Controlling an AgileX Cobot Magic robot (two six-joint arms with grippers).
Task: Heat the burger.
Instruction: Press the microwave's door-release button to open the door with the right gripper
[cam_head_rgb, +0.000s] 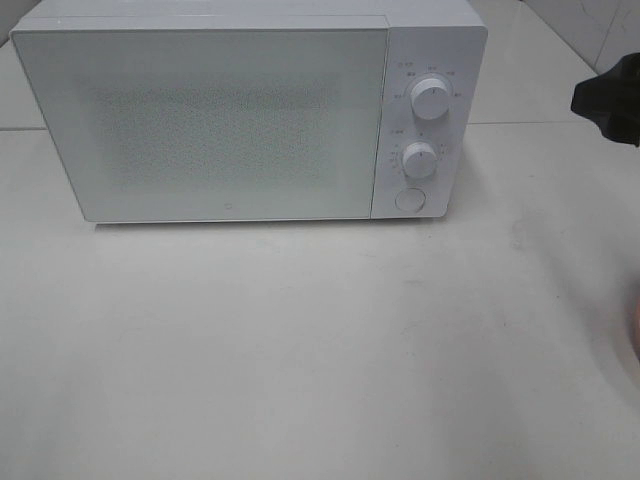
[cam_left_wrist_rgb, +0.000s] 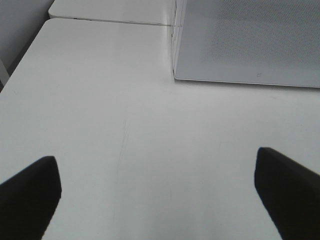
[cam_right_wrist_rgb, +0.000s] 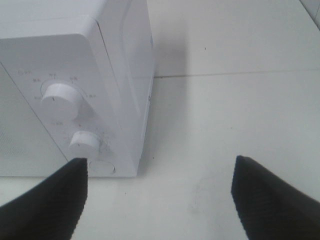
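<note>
The burger is out of view in all three frames. The white microwave (cam_head_rgb: 200, 120) stands at the back of the table with its door shut. My left gripper (cam_left_wrist_rgb: 156, 160) is open over bare tabletop, with nothing between its black fingers (cam_left_wrist_rgb: 30, 195); the microwave's front corner (cam_left_wrist_rgb: 250, 45) lies ahead of it. My right gripper (cam_right_wrist_rgb: 160, 164) is also open and empty. It faces the microwave's control panel (cam_right_wrist_rgb: 65, 100) from the right. In the high view only a black part of the right arm (cam_head_rgb: 610, 95) shows at the right edge.
The control panel carries two round knobs (cam_head_rgb: 429, 101) (cam_head_rgb: 419, 160) and a door button (cam_head_rgb: 409, 199). A pink blurred sliver (cam_head_rgb: 634, 320) shows at the right edge; I cannot tell what it is. The white table (cam_head_rgb: 300, 350) stretches in front of the microwave.
</note>
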